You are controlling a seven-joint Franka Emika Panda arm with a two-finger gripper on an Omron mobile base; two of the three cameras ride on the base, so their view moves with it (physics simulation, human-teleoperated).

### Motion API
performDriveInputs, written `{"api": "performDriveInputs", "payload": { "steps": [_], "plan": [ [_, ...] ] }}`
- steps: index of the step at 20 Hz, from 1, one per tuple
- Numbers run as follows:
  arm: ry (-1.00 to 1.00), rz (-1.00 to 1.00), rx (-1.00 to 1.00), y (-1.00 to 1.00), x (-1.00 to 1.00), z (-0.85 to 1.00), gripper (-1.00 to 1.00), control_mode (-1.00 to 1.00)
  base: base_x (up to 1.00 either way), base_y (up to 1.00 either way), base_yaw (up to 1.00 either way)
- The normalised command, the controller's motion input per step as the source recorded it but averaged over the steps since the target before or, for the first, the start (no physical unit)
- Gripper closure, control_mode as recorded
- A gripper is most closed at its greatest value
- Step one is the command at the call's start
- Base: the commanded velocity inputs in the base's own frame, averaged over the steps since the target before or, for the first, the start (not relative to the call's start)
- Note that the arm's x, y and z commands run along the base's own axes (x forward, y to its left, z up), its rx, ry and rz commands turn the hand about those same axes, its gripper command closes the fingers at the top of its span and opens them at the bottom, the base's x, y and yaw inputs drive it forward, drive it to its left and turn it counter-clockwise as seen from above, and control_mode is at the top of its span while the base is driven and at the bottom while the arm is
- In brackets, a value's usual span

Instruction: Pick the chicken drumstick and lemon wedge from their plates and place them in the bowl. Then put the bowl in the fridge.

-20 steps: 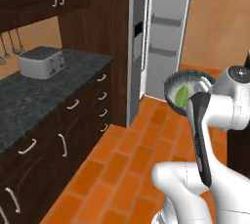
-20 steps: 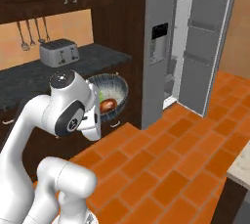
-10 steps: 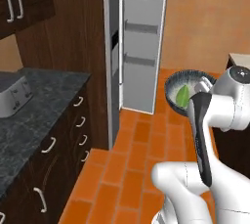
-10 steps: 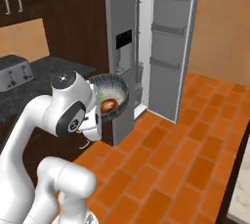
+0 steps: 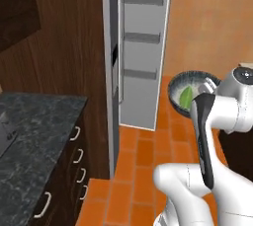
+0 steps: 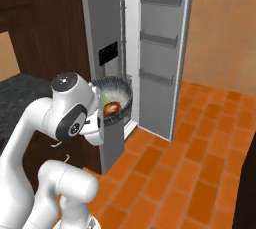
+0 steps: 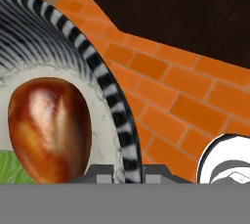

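The claw pinches the bowl by its rim, drumstick and lemon wedge inside, near the open fridge. Judged risk: the bowl tipping or clipping the door.

A glossy white arm is seen – rounded, bulbous segments joined smoothly. Dark grey bands and a long dark strip are set into the links, and a grey-capped joint is shown on top.
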Motion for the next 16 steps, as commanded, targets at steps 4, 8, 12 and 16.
{"api": "performDriveInputs", "payload": {
  "steps": [4,8,12,16],
  "plan": [
    [0.0,0.0,0.0,0.0,0.0,0.0,1.0,1.0,1.0,-0.35,0.3],
    [0.0,0.0,0.0,0.0,0.0,0.0,1.0,1.0,1.0,-0.44,0.38],
    [0.0,0.0,0.0,0.0,0.0,0.0,1.0,1.0,1.0,-0.72,0.51],
    [0.0,0.0,0.0,0.0,0.0,0.0,1.0,1.0,0.67,-0.86,0.51]
  ]
}}
